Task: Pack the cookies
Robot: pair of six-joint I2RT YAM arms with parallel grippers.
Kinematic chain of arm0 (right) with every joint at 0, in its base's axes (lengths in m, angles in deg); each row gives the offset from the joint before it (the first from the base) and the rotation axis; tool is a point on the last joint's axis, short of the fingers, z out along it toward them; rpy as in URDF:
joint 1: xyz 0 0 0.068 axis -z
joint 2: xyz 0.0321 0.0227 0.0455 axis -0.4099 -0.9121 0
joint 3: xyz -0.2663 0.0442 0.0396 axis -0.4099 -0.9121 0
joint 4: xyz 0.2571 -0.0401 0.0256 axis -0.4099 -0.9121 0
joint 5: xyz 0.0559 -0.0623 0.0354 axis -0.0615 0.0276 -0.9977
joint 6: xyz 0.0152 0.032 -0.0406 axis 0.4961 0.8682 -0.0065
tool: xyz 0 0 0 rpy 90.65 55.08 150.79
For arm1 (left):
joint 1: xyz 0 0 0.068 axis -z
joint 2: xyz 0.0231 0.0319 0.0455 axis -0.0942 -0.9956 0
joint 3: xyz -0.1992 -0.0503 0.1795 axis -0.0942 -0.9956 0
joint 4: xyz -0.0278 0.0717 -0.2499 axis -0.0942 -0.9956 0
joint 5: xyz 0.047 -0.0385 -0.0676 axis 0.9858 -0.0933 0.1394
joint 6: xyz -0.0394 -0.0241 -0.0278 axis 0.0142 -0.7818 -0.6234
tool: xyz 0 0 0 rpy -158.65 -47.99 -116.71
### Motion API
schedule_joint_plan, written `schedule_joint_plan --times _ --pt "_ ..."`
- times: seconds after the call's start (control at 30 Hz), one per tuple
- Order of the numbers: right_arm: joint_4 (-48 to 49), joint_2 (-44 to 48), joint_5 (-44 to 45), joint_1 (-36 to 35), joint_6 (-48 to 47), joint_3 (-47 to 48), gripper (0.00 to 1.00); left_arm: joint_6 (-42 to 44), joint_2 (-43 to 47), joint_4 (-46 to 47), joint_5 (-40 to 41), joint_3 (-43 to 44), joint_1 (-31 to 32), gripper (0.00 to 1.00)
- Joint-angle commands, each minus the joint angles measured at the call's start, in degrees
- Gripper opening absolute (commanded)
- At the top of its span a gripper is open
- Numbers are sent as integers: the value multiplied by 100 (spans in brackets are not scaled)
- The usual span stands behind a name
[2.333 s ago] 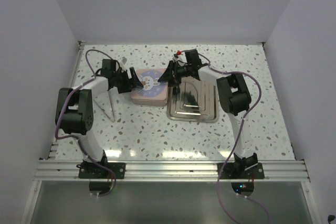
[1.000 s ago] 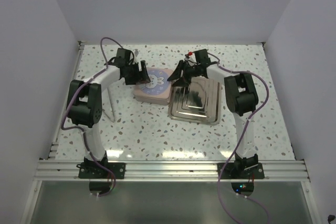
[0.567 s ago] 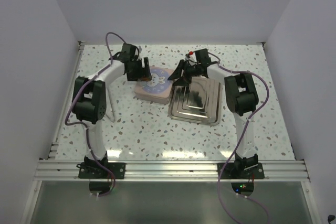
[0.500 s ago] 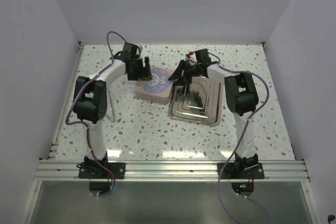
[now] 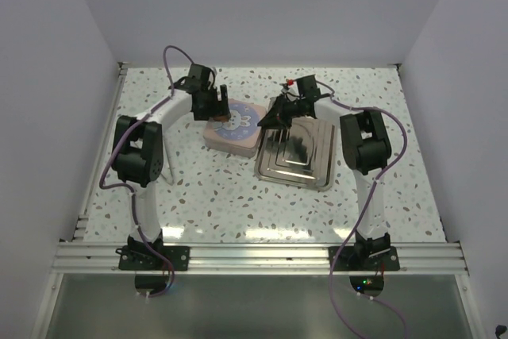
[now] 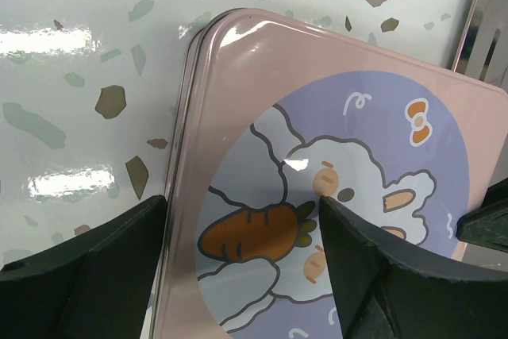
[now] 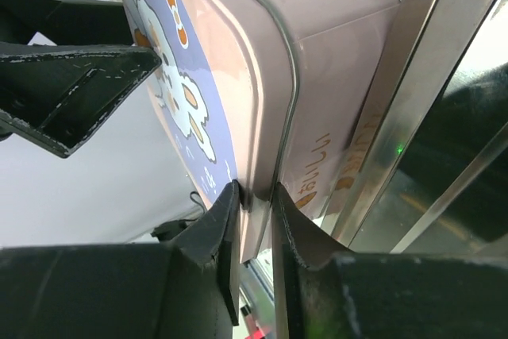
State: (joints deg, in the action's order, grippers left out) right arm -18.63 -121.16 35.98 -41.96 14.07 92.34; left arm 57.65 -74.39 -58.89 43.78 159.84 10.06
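Speckled tabletop (image 5: 222,196) is holding a pink tin (image 5: 232,126) near its far edge; right end effector (image 7: 252,194) is pinching its right rim, left end effector (image 6: 242,224) is gaping over its left edge.

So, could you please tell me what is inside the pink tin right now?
The bunny-print lid covers the tin, so nothing inside shows. The right gripper has its jaws shut on the lid's rim.

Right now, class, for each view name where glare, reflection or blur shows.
Top external: glare streaks the table near the bases; the steel tray mirrors dark shapes. Left wrist: white glare on the table, a highlight on the pink tin. Right wrist: the near jaws look soft.
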Motion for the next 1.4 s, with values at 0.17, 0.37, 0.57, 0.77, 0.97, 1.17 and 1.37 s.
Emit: schedule_joint_plan --times 0.17,0.37,0.57,0.77,0.97,1.17,1.37 --pt "-328 86 -40 -158 -269 -40 30 -49 33 -35 -53 -275 264 80" --pt "-785 551 127 -149 -392 57 53 -49 95 27 -44 -399 264 80" --pt "-1473 1156 487 -149 -876 57 49 -102 156 115 -44 -495 264 80" --pt "-1525 1703 505 -158 -753 118 24 -67 157 133 -27 -522 264 80" --pt "-263 1915 22 -377 151 -382 0 -40 174 142 -9 -531 264 79" --pt "1233 1503 -199 -597 873 -1408 0 -49 279 159 26 -618 264 79" --pt "1595 1088 -216 -580 987 -2086 0 -84 394 177 61 -733 264 79"
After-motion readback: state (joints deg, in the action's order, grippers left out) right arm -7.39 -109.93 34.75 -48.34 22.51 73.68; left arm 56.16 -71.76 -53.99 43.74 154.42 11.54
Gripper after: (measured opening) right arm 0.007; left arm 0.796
